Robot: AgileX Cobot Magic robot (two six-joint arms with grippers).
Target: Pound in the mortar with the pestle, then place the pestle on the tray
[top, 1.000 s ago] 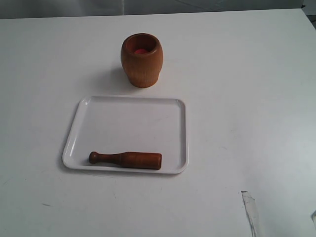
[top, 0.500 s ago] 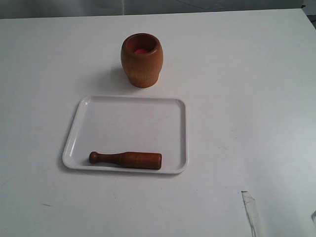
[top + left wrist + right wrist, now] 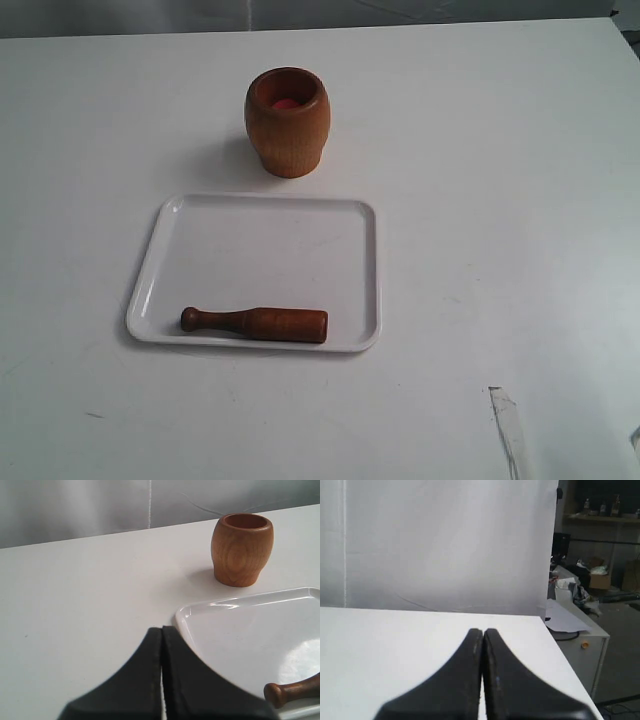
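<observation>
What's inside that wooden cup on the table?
The mortar shows a reddish inside with a brighter red patch low down; whether that is contents or just the lining is unclear. Its near wall covers the rest of the bottom.

1. Exterior view: we look steeply down on the table [image 3: 500,200] from its near side; the mortar [image 3: 287,120] sits at 12 o'clock from the tray [image 3: 270,250].
2. Left wrist view: we ride low behind the left gripper [image 3: 161,628], close to the tray's corner, with the mortar at 1 o'clock.
3. Right wrist view: we look level past the right gripper [image 3: 483,630] along the table to a white curtain [image 3: 445,545].
4. Exterior and left wrist views share mortar, tray and pestle [image 3: 255,322]; the right wrist view shares only the table.
</observation>
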